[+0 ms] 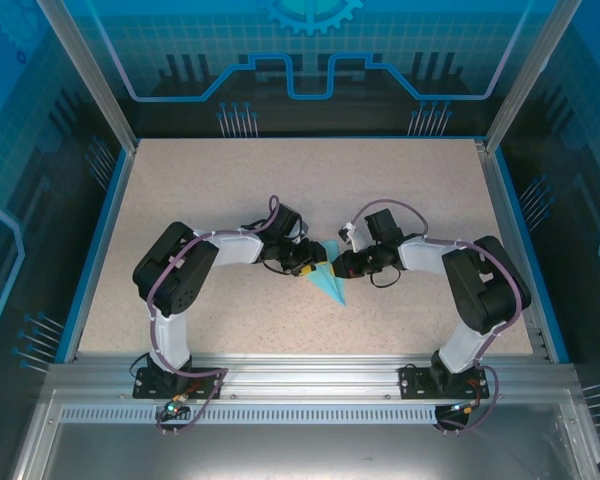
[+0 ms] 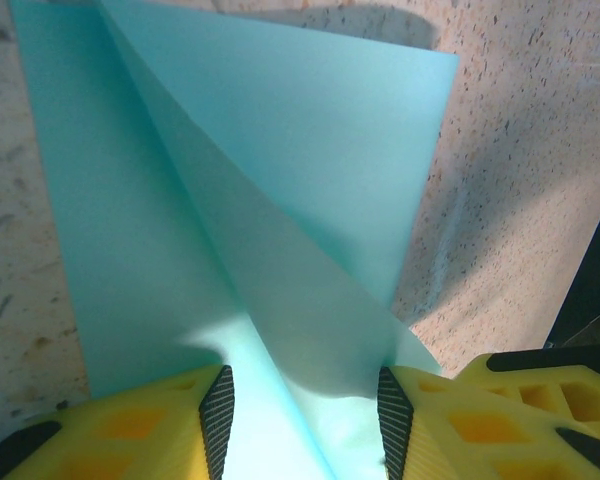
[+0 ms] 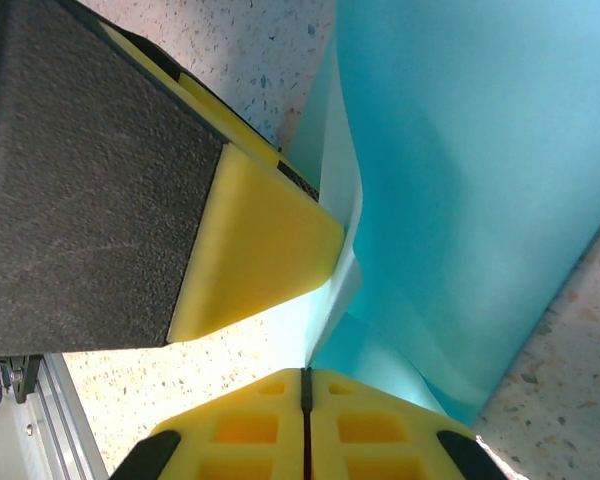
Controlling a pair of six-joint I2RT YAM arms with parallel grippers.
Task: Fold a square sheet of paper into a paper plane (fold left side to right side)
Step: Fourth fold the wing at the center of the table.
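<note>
turquoise-blue creased paper sheet (image 1: 330,287) at frame centre on speckled tabletop (image 1: 230,190), already pointed, one flap raised. my right fingers (image 3: 240,435) together, pinching flap edge; left fingers (image 2: 140,425) apart, straddling paper. i judge side fold half done, flattening left.

The turquoise paper (image 1: 330,285) is folded into a creased, pointed shape. It lies mid-table (image 1: 230,200), tip toward the near edge, with one flap lifted off the surface.
</note>
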